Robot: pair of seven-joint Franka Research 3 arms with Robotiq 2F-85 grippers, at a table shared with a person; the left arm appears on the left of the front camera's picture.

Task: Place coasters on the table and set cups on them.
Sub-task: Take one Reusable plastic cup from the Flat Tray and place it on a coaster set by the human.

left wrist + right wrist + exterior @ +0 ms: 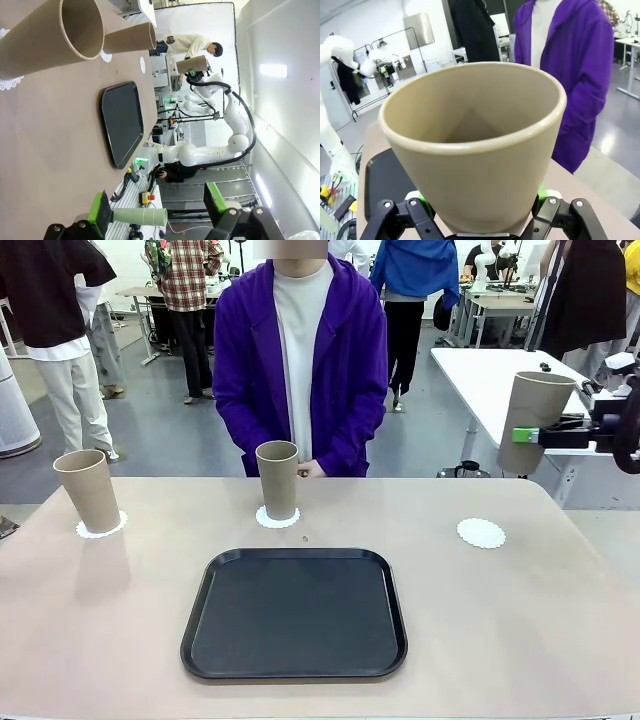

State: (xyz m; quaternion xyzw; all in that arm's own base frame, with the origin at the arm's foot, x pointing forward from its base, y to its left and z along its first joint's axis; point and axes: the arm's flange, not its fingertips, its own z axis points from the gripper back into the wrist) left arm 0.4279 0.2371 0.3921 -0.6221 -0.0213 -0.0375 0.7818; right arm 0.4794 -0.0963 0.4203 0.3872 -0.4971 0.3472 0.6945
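The black tray [294, 613] lay on the near-centre of the table [560, 620] and serves as the reference point here. Beyond the tray's far edge, a cup [278, 479] stood upright on a coaster [277, 517], directly in front of a person in a purple hoodie [300, 365]. Far-left of the tray, a second cup [88, 490] stood upright on its own coaster [101, 527], near the table's left edge. Far-right of the tray, a third coaster [481, 533] lay bare on the tabletop with nothing on it. Above and beyond that bare coaster, well to the right of the tray, the right gripper [527, 435] was clamped on the lower part of a third cup [534, 418], holding it clear of the table with its rim slightly tilted; in the right wrist view the green pads pressed both sides of this cup [475, 145]. In the left wrist view the left gripper [157, 212] had its jaws spread wide with nothing between them, positioned off the tray's left side, near the left-hand cup [50, 37].
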